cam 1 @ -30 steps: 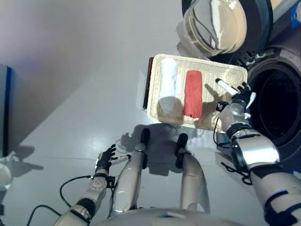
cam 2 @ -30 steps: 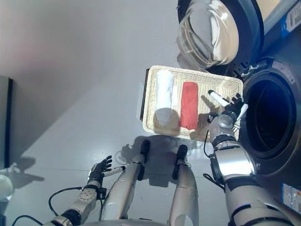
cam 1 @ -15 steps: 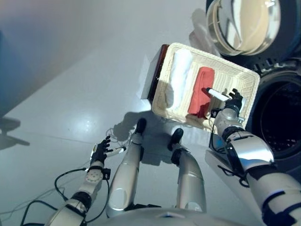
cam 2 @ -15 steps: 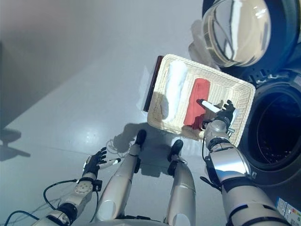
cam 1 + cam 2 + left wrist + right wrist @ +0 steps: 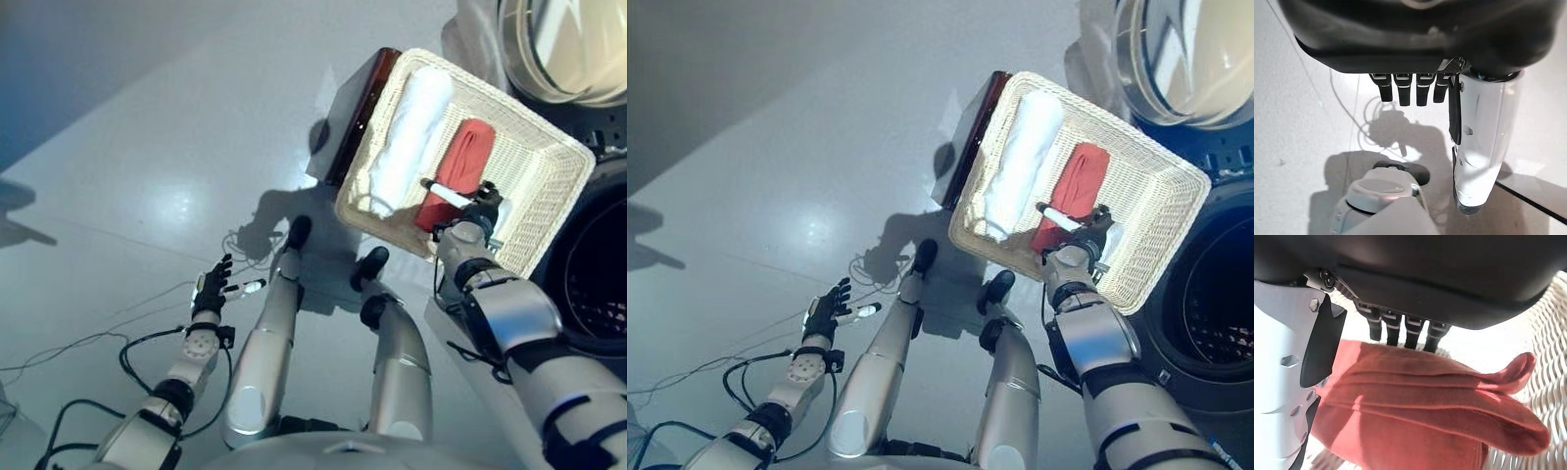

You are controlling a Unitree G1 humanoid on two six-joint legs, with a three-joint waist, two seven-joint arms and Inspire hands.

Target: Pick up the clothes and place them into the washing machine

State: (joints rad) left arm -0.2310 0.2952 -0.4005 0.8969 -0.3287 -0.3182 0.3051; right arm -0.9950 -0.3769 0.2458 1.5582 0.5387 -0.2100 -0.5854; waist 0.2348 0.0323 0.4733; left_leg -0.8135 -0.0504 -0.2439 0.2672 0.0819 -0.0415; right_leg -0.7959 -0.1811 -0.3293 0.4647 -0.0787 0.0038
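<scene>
A white wicker basket holds a white rolled cloth and a red rolled cloth side by side. My right hand hovers at the near end of the red roll, open, with its white-covered thumb pointing across the roll. In the right wrist view the straight fingers reach over the red cloth and the thumb stands apart beside it; nothing is clasped. My left hand hangs low over the floor at the lower left, open and holding nothing.
The washing machine's dark drum opening lies just right of the basket, and its round glass door stands swung open behind. The basket rests on a dark brown stand. Pale grey floor spreads to the left.
The camera has swung, shifting the whole scene. Within the basket, my right hand has moved from the right rim over to the near end of the red roll. The left hand stays idle.
</scene>
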